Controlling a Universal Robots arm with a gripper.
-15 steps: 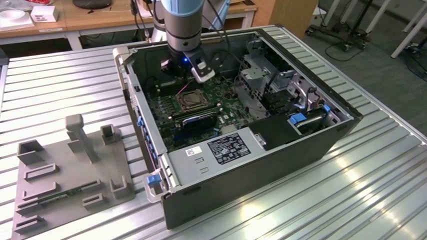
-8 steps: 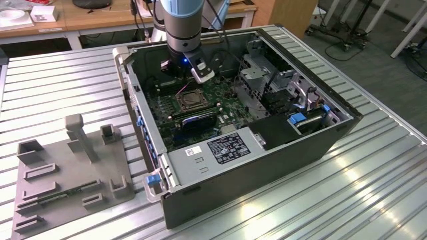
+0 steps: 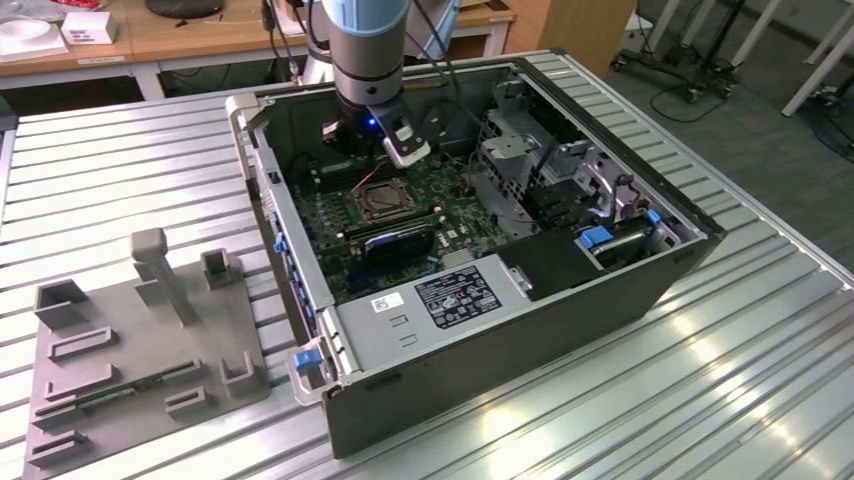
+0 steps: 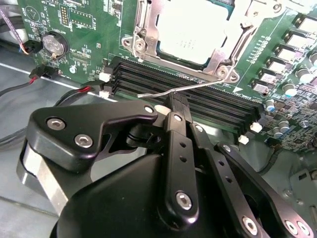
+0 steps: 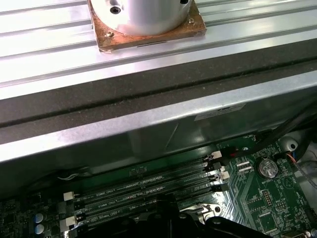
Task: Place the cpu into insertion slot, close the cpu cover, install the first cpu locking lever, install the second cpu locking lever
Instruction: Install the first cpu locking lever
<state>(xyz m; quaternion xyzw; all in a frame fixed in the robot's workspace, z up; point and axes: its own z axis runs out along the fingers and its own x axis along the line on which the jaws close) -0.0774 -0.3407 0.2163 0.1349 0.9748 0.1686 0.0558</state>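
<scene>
The cpu [image 4: 193, 29] is sitting in its socket and the cover [image 4: 220, 55] looks folded flat over it, so I'd call those two steps done. The pincer [image 4: 176, 101] is pinched closed, with its tip right at a thin wire lever [image 4: 208, 85] that sticks out over the RAM slots [image 4: 218, 105]. Can't tell if it's clamping the lever or just pushing it. That lever doesn't look hooked down yet, and I can't judge the other one, so the lever steps seem to be what's left.

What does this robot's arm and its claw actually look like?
The arm is a thick grey tube with a pale blue joint cap and a blue light glowing near its wrist. The gripper is black, built of hinged links studded with silver bolts.
</scene>
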